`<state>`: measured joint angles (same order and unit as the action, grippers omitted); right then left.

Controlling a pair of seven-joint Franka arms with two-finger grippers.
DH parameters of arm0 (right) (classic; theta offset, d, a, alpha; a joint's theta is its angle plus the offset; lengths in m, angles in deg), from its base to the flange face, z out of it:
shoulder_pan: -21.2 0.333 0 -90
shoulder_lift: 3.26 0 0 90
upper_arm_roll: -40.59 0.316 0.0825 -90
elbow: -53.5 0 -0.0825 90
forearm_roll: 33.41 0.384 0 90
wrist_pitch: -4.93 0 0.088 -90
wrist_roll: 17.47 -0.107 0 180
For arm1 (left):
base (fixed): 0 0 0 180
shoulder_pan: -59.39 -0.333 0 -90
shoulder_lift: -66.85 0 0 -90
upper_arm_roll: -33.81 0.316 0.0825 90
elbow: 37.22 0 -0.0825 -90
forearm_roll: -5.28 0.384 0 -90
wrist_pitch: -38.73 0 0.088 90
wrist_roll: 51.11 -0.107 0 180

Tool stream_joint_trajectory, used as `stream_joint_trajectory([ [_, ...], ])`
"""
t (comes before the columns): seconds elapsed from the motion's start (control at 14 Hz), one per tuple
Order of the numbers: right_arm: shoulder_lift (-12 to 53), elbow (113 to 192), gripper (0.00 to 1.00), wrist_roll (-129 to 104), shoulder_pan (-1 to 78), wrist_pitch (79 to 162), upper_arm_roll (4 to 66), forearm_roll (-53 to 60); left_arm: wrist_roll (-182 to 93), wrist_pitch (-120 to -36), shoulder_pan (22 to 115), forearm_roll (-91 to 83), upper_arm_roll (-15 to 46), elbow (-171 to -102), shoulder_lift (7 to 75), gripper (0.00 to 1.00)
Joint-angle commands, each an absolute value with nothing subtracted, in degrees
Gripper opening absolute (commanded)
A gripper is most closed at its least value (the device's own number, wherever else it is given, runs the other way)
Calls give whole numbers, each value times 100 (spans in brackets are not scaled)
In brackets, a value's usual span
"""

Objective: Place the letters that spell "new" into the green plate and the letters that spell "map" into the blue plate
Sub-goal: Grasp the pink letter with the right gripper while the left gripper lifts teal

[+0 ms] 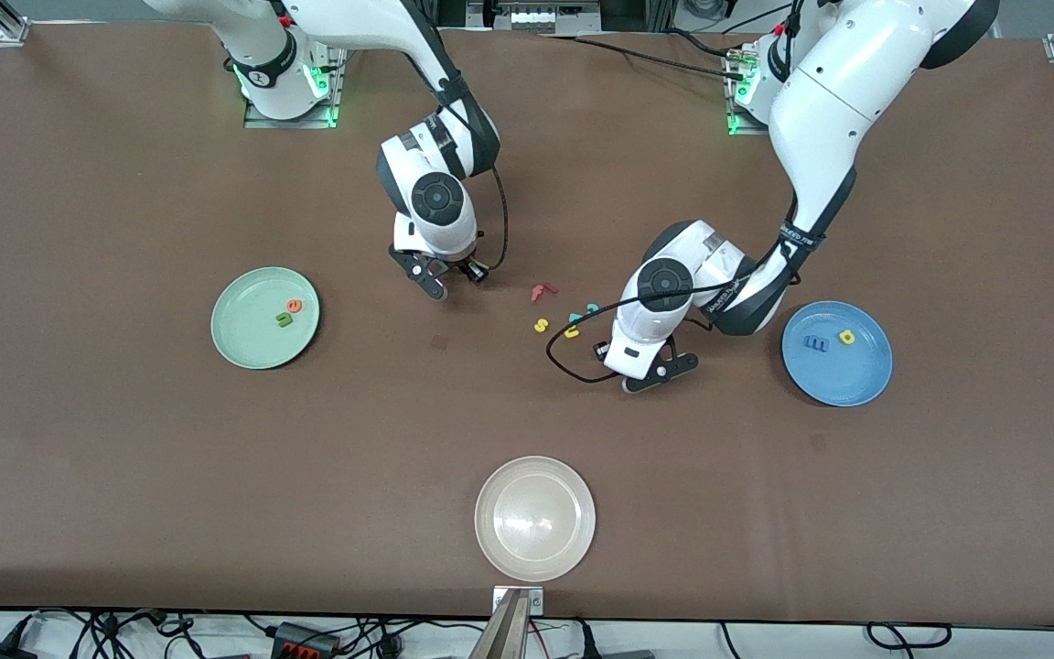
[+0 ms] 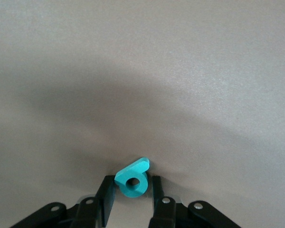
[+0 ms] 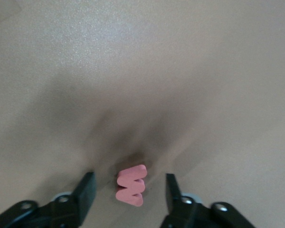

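Observation:
The green plate [image 1: 243, 348] lies toward the right arm's end of the table and holds the orange "e" [image 1: 294, 306] and the green "n" [image 1: 285, 318]. The blue plate [image 1: 833, 384] lies toward the left arm's end with the blue "m" [image 1: 816, 343] and the yellow "p" [image 1: 846, 337] in it. My left gripper [image 1: 660, 372] [image 2: 132, 179] is part open around the teal "a" [image 2: 133, 180], over bare table between the loose letters and the blue plate. My right gripper [image 1: 443, 279] [image 3: 129, 179] stands open low over the table, its jaws on either side of the pink "w" [image 3: 131, 186] with a gap on each side.
Loose letters lie between the two grippers: a red "f" [image 1: 543, 292], a yellow "s" [image 1: 542, 324], a yellow "u" [image 1: 572, 332] and a teal letter [image 1: 592, 308] crossed by the left arm's black cable. A cream-white plate [image 1: 534, 558] sits near the table's front edge.

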<state>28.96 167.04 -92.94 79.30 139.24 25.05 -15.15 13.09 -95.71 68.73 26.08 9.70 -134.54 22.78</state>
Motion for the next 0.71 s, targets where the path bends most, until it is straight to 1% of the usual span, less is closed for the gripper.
stream_joint_trajectory([
  [0.0, 2803, 16793, 55, -9411, 8062, 13967, 2451, -1416, 596, -9416, 6810, 2787, 1000, -13398, 2238, 39],
  [0.28, 2777, 16880, 55, -9402, 8141, 14045, 2442, -1425, 444, -9416, 6809, 2769, 1000, -13407, 2229, 35],
  [0.43, 2733, 17056, 55, -9402, 8185, 14291, 2433, -1425, 435, -9416, 6801, 2770, 1000, -13398, 2229, 25],
  [0.5, 2733, 17091, 55, -9394, 8194, 14327, 2433, -1425, 435, -9424, 6801, 2769, 1008, -13398, 2229, 19],
  [0.64, 2733, 17092, 53, -9385, 8194, 14336, 2424, -1425, 427, -9416, 6783, 2769, 1008, -13398, 2238, 14],
])
